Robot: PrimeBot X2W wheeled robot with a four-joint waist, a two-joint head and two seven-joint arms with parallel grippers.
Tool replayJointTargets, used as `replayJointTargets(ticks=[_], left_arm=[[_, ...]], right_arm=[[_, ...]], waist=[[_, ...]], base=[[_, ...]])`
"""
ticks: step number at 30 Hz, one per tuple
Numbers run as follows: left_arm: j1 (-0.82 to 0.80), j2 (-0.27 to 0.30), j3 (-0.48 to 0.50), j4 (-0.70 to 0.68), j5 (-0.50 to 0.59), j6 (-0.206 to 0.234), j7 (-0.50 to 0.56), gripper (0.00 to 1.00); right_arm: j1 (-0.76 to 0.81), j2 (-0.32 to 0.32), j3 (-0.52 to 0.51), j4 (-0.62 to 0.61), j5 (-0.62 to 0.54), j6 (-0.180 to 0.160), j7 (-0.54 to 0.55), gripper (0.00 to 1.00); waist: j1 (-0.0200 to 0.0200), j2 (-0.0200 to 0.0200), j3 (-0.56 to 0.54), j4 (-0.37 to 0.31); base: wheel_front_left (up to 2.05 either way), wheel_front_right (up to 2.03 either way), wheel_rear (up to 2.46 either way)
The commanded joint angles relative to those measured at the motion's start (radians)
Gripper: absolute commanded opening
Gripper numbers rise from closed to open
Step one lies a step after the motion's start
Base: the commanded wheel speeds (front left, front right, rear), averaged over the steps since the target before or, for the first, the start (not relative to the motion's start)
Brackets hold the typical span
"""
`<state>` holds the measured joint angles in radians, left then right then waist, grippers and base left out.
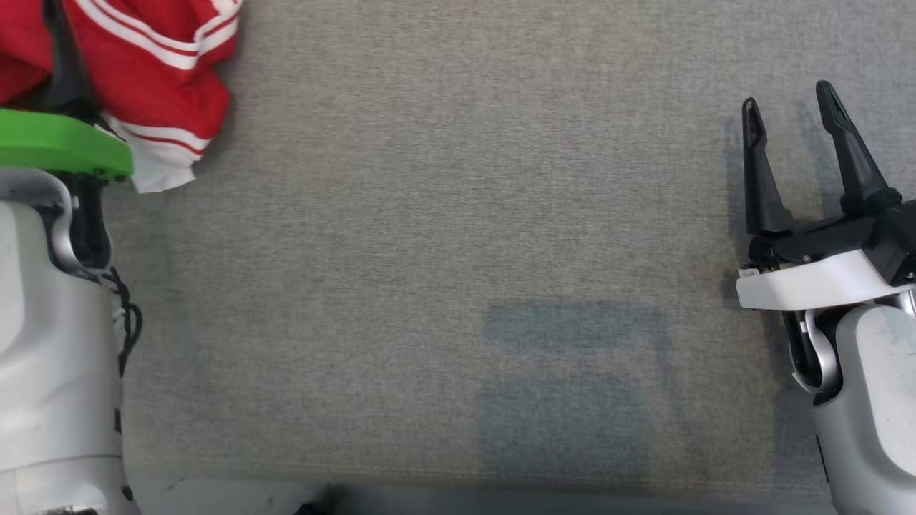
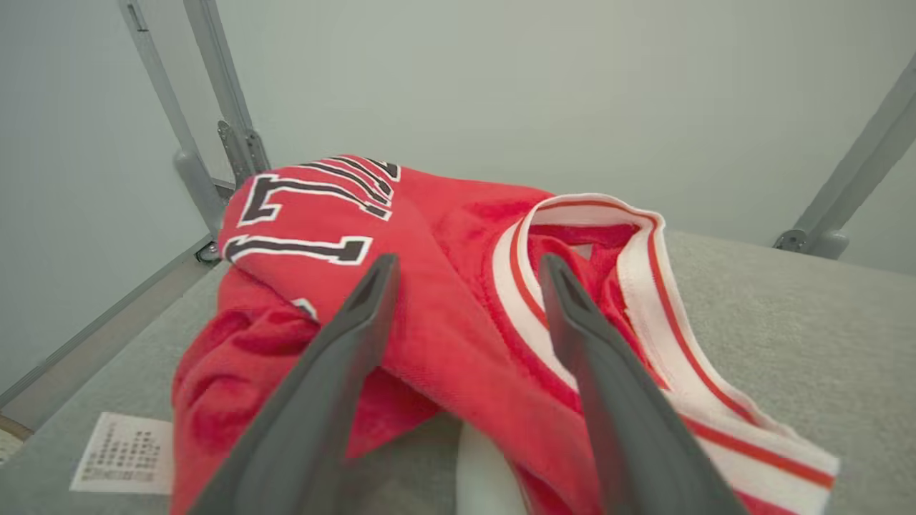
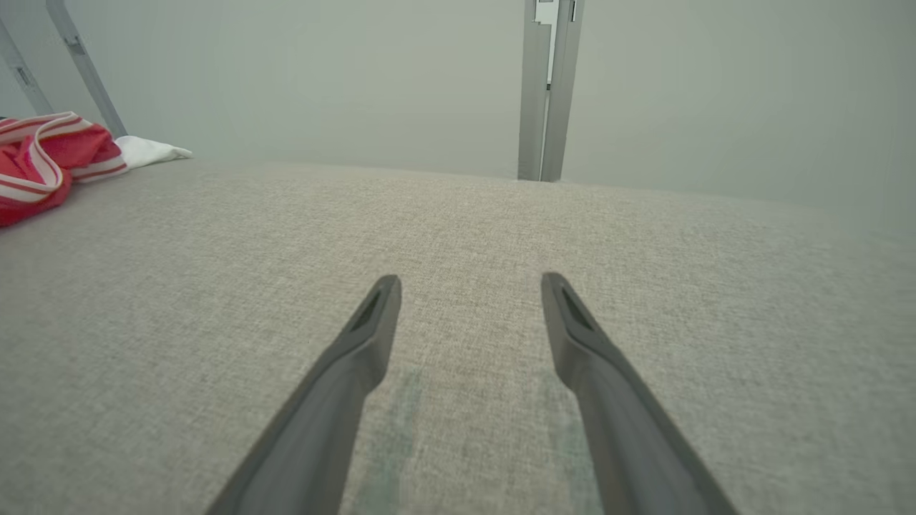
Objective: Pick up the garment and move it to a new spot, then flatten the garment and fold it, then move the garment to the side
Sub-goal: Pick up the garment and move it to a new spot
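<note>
The garment (image 1: pixel 157 64) is a red jersey, bunched up in a loose heap at the far left corner of the grey cloth-covered surface (image 1: pixel 458 214). Its openings are trimmed with broad white bands, each carrying thin red stripes. From the left wrist view, the garment (image 2: pixel 444 286) shows one trimmed opening gaping upward on the right side of the heap. A white bit of cloth (image 1: pixel 154 168) sticks out at the heap's near edge.

Black block letters with white outlines run across the top fold. They are creased and turned away, so no word can be read. A white slip (image 2: pixel 125 452) with rows of tiny print lies flat on the surface beside the heap, and its text is too small to read.

The left pincer (image 2: pixel 469 265) is spread wide right over the heap, with nothing clamped. Whether its fingers touch the cloth I cannot tell.

The right pincer (image 1: pixel 787 96) also stands wide open and holds nothing. It hangs over bare surface at the right side, well apart from the garment (image 3: pixel 43 161).
</note>
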<state>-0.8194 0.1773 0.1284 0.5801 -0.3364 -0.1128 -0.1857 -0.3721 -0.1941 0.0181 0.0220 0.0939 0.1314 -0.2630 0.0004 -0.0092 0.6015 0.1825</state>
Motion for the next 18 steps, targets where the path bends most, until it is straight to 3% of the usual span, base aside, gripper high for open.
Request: replayJointTargets(ticks=[1,7,8,9,18], left_arm=[[-0.038,0.022,0.005,0.032,-0.011,0.008,0.028,1.0],[-0.143,0.084,0.007,0.229,-0.022,0.012,0.157,1.0],[-0.148,0.088,-0.002,0.262,-0.02,0.007,0.177,0.27],[-0.149,0.093,-0.017,0.288,-0.013,0.002,0.191,0.0],[-0.098,0.077,-0.097,0.342,-0.024,-0.021,0.1,0.0]], right_arm=[[-0.014,0.003,0.002,-0.008,0.004,-0.001,-0.003,1.0],[-0.026,0.013,0.021,-0.016,0.01,-0.001,-0.003,1.0],[-0.026,0.015,0.021,-0.016,0.011,-0.001,-0.003,1.0],[-0.025,0.019,0.02,-0.016,0.012,-0.001,-0.003,1.0],[0.037,0.05,-0.011,0.001,0.013,-0.001,-0.003,1.0]], waist=[[-0.0004,0.0092,0.091,-0.109],[-0.0004,0.0092,0.093,-0.152],[-0.0004,0.0092,0.091,-0.157],[-0.0004,0.0092,0.086,-0.162],[-0.0004,0.0092,-0.026,-0.152]], base=[[0.0,0.0,0.0],[0.0,0.0,0.0],[0.0,0.0,0.0],[0.0,0.0,0.0],[0.0,0.0,0.0]])
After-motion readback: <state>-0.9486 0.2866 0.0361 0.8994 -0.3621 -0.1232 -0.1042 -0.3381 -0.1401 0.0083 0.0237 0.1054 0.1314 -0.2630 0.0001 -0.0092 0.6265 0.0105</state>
